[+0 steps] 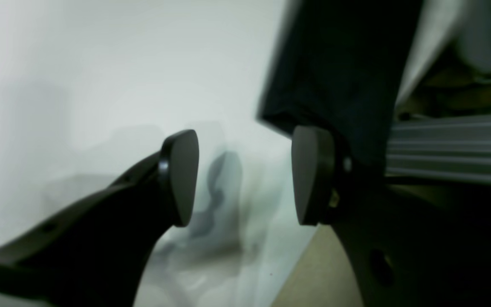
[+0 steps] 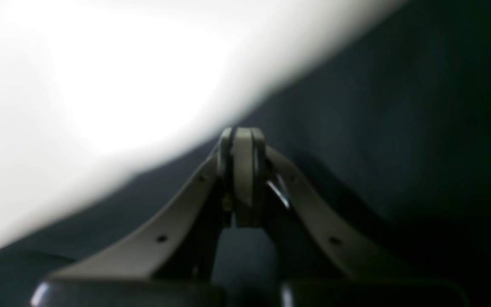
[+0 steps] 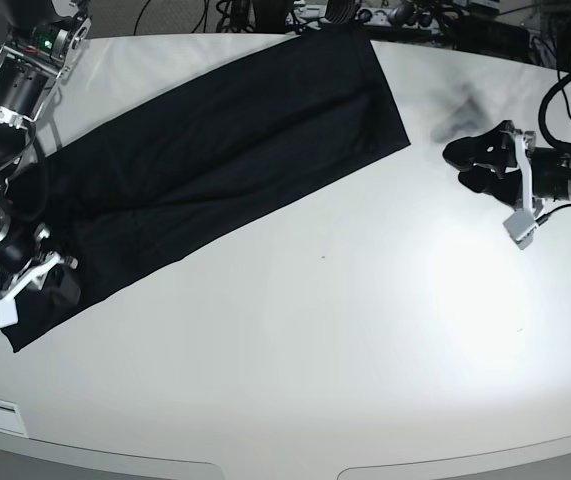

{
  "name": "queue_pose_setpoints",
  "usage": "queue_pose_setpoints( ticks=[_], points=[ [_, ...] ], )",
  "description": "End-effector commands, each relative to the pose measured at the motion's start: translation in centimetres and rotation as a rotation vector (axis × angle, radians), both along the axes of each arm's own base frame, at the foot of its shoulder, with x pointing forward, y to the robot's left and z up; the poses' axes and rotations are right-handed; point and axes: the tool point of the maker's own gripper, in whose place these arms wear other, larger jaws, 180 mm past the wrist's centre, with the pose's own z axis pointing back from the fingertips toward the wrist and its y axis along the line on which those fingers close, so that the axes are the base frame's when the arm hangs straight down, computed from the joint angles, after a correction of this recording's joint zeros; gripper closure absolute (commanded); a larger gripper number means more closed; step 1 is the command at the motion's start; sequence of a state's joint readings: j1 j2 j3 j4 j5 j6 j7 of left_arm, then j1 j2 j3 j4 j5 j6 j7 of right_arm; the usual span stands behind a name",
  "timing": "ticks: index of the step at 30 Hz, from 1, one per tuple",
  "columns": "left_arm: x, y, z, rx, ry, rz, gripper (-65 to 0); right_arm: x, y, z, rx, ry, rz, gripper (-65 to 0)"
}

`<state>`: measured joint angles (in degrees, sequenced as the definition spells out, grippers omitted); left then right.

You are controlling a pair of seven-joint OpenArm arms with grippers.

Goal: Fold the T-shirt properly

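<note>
Base view: left end effector (image 3: 462, 165) released; right end effector (image 3: 53, 283) clenched over T-shirt (image 3: 215, 140).

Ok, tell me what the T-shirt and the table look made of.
T-shirt: soft woven or knit cloth, matte black; it lies limp and flat with faint creases. Table: hard, smooth white surface, probably laminate or painted board; a slight sheen shows as a bright glare patch.

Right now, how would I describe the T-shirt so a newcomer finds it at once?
Start at the white table. On its far left side lies the T-shirt, folded into a long band running diagonally from the near-left edge to the far edge. It is the only dark cloth there.
</note>
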<state>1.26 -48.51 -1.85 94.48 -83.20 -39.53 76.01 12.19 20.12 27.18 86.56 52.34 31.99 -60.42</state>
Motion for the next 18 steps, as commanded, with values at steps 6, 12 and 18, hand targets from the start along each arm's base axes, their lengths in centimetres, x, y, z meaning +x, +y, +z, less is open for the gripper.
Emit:
queue_pose_setpoints(
  ticks=[6,12,18],
  points=[
    [-0.7,-7.6,5.5,-0.159,-0.222,-0.183,0.0,-1.4,0.5,8.2,-0.134,-0.211,0.205,0.0],
    [-4.3,-12.3,5.2,-0.202,-0.215,-0.349,0.0,-2.3,-2.0,8.4,-0.258,-0.158,0.210,0.0],
    [-8.1,-14.6,-0.7,-0.057,-0.167,-0.503,0.0,-2.5,-3.6,9.3,-0.319,-0.149,0.202,0.0]
  ],
)
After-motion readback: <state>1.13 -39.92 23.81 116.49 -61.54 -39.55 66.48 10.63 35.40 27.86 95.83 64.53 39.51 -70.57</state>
